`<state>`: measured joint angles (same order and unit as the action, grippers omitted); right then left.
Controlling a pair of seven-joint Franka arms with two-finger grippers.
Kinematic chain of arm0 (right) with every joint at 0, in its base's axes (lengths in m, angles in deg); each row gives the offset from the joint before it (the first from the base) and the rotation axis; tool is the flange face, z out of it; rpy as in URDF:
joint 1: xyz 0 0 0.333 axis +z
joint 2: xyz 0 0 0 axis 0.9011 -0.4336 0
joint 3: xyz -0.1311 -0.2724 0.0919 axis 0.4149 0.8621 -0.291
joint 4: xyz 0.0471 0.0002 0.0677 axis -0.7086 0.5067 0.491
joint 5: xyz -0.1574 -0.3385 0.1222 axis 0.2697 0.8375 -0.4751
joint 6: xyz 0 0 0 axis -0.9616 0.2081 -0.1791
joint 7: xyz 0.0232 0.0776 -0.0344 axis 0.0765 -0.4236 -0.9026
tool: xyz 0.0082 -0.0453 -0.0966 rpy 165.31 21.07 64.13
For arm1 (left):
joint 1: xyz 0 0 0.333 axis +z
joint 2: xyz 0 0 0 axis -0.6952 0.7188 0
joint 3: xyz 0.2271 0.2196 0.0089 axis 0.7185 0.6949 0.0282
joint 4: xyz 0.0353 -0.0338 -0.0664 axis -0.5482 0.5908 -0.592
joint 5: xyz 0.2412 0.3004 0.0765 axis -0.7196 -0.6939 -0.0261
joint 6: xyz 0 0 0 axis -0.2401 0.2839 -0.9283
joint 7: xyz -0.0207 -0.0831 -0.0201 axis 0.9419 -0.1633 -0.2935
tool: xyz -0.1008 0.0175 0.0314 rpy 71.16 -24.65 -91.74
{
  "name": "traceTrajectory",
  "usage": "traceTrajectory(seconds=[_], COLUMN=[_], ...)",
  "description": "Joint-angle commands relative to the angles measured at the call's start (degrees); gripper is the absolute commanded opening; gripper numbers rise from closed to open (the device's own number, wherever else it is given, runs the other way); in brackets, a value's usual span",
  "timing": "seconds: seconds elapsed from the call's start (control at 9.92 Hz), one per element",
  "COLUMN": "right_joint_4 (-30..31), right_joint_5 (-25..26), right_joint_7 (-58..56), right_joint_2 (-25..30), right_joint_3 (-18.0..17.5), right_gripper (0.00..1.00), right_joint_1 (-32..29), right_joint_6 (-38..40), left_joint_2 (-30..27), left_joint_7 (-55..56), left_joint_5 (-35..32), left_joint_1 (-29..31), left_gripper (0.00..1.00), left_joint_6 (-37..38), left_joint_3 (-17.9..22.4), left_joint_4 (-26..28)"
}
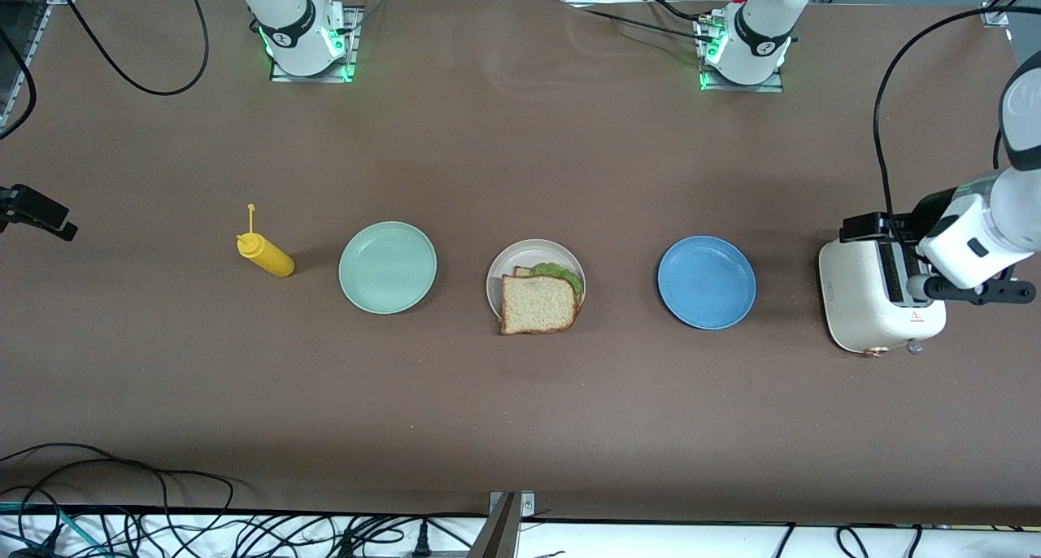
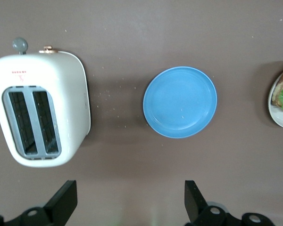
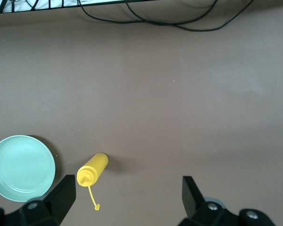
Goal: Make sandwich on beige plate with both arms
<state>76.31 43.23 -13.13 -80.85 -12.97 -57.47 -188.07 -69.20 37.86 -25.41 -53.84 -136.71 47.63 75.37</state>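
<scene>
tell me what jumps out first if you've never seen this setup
The sandwich on the beige plate at the middle of the table, overhanging its rim toward the front camera. A green plate and a blue plate flank it. The left gripper hangs open over the white toaster; the right gripper, also open, is up near the yellow bottle.
</scene>
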Motion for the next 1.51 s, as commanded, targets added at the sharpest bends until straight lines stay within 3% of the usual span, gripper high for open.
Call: traceTrajectory(seconds=[0.0, 0.2, 0.4, 0.71, 1.01, 1.31, 1.41], right_joint_4=[0.9, 0.9, 0.9, 0.8, 0.3, -1.8, -2.6], right_joint_5=[0.3, 0.2, 0.1, 0.2, 0.8, -1.8, -2.1], right_joint_7=[0.9, 0.9, 0.9, 0.6, 0.6, 0.7, 1.6], right_joint_2=[0.9, 0.5, 0.6, 1.1, 2.1, -2.5, -1.1], right_joint_3=[1.2, 1.1, 1.1, 1.0, 0.5, 1.4, 1.0], right_gripper=[1.00, 1.00, 1.00, 1.00, 1.00, 1.00, 1.00], right_joint_1=[0.3, 0.2, 0.1, 0.1, 0.7, -1.9, -1.8], right_joint_6=[-0.5, -1.3, -1.3, -0.4, 0.9, 0.1, 0.2], left_joint_2=[-4.8, -8.9, -12.3, -15.8, -16.2, -15.7, -15.3], left_joint_7=[3.3, 3.6, 3.6, 3.5, 3.5, 2.8, 2.6], left_joint_5=[-2.5, -4.8, -6.2, -6.2, -6.2, -9.4, -9.4], left_joint_1=[1.4, 3.5, 3.8, 3.8, 3.8, 3.8, 4.2], left_gripper=[1.00, 1.00, 1.00, 1.00, 1.00, 1.00, 1.00], left_joint_6=[1.2, 1.0, 0.1, -7.0, -8.0, -9.1, -9.2], left_joint_3=[-3.9, -6.9, -7.3, -7.4, -7.3, -7.1, -7.1], left_joint_4=[2.5, 5.5, 9.4, 18.0, 19.2, 19.2, 19.1])
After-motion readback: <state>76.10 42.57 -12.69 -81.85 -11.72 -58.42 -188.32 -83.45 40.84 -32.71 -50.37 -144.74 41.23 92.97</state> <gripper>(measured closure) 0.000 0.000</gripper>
